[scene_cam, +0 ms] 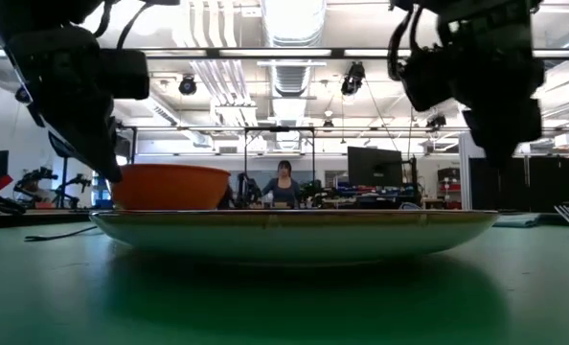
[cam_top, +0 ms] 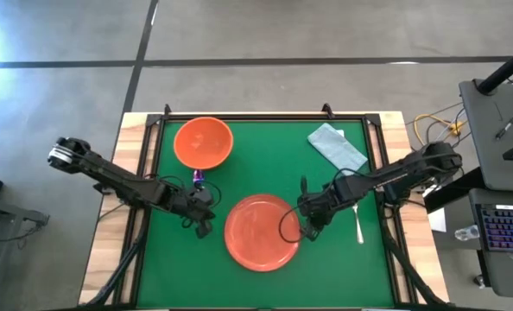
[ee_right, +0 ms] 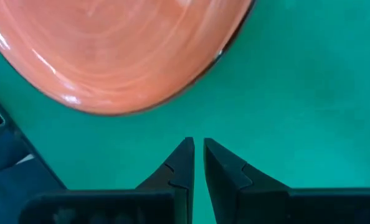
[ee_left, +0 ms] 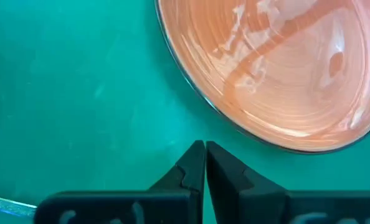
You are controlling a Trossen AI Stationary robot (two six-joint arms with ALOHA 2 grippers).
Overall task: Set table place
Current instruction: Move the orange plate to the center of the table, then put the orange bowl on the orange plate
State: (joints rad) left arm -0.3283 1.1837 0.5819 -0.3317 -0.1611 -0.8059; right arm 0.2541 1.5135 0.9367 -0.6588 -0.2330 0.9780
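half-hidden purple spoon [cam_top: 198, 178] behind left arm [cam_top: 127, 181]

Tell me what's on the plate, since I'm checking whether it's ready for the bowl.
Nothing lies on the plate; its orange face is bare in the overhead and wrist views. The bowl sits apart, farther back. What is under the plate is hidden.

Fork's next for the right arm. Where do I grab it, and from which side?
Grip the fork mid-handle, coming straight down from above. It lies flat on the green table, lengthwise front to back, just outside the right gripper. Set the fingers across the thin handle; nothing crowds either side.
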